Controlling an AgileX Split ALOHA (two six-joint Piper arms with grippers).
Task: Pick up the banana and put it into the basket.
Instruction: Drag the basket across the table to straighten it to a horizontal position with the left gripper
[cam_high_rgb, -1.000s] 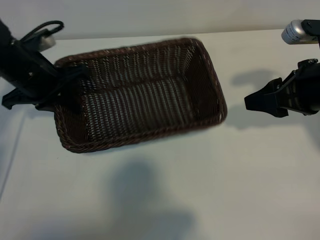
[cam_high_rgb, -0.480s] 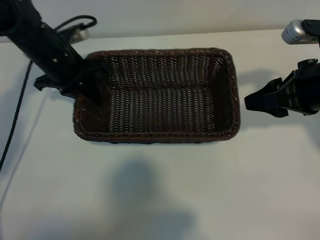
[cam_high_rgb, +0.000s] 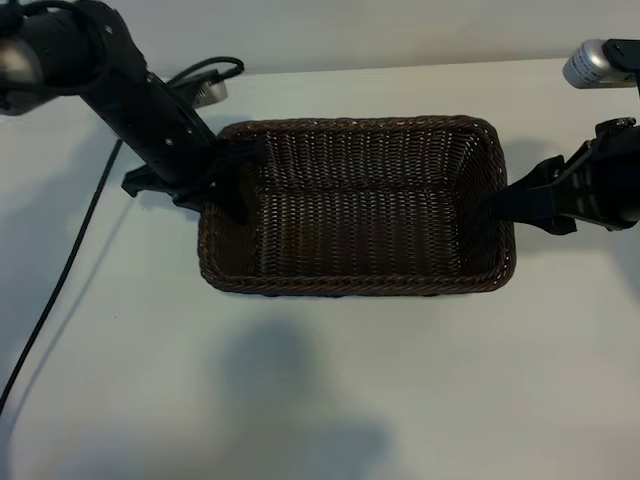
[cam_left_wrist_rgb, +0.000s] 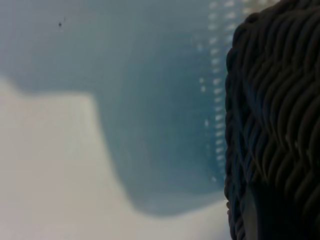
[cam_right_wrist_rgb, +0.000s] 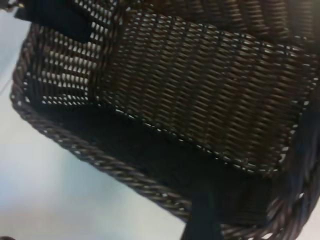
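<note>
Well, the wicker basket (cam_high_rgb: 360, 205) is held just above the white desk (cam_high_rgb: 320, 380) with its long sides running across the exterior view, and nothing lies on its woven floor. The left tool (cam_high_rgb: 222, 178) is closed on the basket's short end wall at the view's left, one finger inside against the weave and the other outside, its black arm slanting up toward the far left corner with a cable trailing over the desk beside it. From the left wrist view only the braided rim and wall show, close up, with desk beyond. The right tool (cam_high_rgb: 520, 203) hangs at the basket's opposite short end, just at the rim (I cannot tell whether it touches), its fingers spread wide and holding nothing. The right wrist view looks down into the basket from that end, the dark weave filling it, and the left tool's finger shows at the far wall. The banana is in none of the views.
</note>
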